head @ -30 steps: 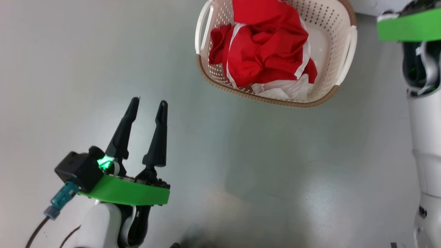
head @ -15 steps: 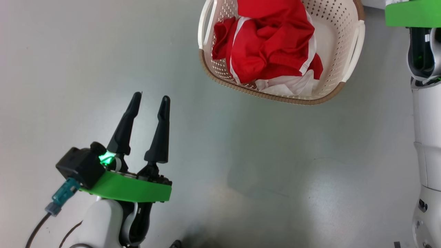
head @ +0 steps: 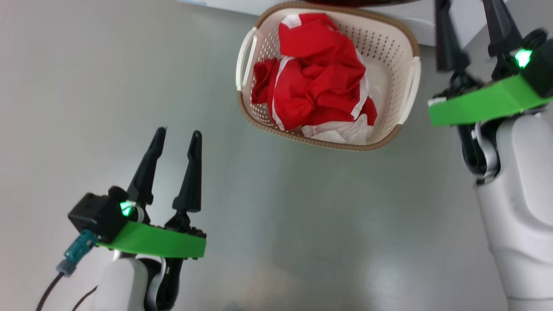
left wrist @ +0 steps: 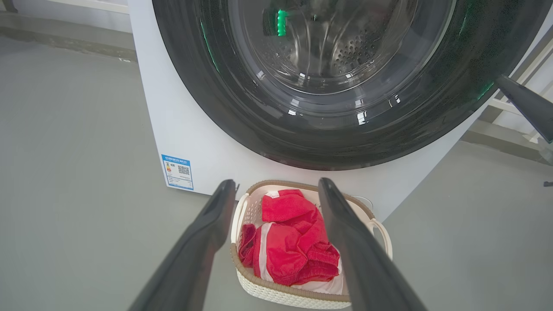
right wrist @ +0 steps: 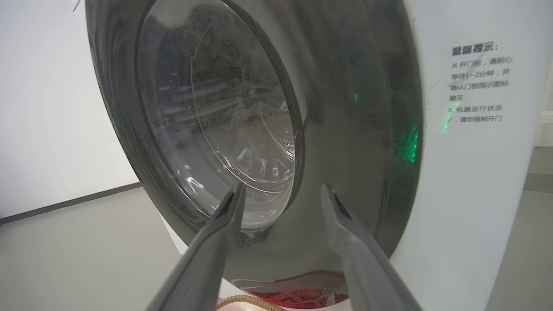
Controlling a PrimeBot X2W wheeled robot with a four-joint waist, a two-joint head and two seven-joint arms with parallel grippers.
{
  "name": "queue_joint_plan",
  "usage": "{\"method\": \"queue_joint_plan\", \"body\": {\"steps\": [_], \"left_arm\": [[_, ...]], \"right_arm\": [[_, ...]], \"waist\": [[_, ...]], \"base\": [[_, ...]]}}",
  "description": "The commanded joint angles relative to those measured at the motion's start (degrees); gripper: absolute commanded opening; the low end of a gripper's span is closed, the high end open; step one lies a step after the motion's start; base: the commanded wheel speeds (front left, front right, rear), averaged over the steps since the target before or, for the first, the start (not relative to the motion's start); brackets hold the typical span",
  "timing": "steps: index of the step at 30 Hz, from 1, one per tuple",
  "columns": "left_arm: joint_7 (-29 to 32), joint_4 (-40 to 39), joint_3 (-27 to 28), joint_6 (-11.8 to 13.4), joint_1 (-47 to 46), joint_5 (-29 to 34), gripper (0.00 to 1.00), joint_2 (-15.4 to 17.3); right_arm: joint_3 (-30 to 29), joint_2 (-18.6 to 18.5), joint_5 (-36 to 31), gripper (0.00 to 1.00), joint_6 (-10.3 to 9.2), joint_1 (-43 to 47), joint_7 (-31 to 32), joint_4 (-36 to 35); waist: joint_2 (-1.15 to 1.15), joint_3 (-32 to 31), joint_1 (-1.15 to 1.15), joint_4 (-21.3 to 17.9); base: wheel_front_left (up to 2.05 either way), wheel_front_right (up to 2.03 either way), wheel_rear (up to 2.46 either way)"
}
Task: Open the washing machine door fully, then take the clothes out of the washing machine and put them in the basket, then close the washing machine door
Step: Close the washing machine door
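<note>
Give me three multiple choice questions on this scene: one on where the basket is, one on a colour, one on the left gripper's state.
1. Where does the basket stand?
A: on the floor before the washing machine
B: atop the machine
C: hanging from a gripper

2. What colour are most of the clothes?
A: blue
B: red
C: yellow

3. How is the left gripper?
A: shut on cloth
B: shut on a handle
C: open, empty

Answers:
1 A: the left wrist view shows it on the floor at the machine's foot.
2 B: red, with some white.
3 C: its fingers stand apart with nothing between them.
</note>
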Motion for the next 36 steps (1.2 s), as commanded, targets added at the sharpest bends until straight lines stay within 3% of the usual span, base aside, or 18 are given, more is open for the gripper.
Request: {"method": "queue_joint_plan", "body": {"steps": [1, 36], "left_arm": [[-0.5, -0.7, 2.2, -0.3, 2.0, 0.6, 1.0, 1.6], [-0.5, 0.9, 6.2, -0.3, 14.4, 3.7, 1.0, 5.4]], "right_arm": [[1.5, 1.4, 0.8, 1.0, -0.06, 2.3, -0.1, -1.6], [-0.3, 2.9, 3.1, 1.0, -0.06, 36.2, -0.1, -6.4]], "waist": [[0.0, -2.7, 0.0, -2.0], [0.0, -20.6, 0.0, -13.1]], "base": [[0.0, 0.0, 0.0], [0.0, 0.0, 0.0]]}}
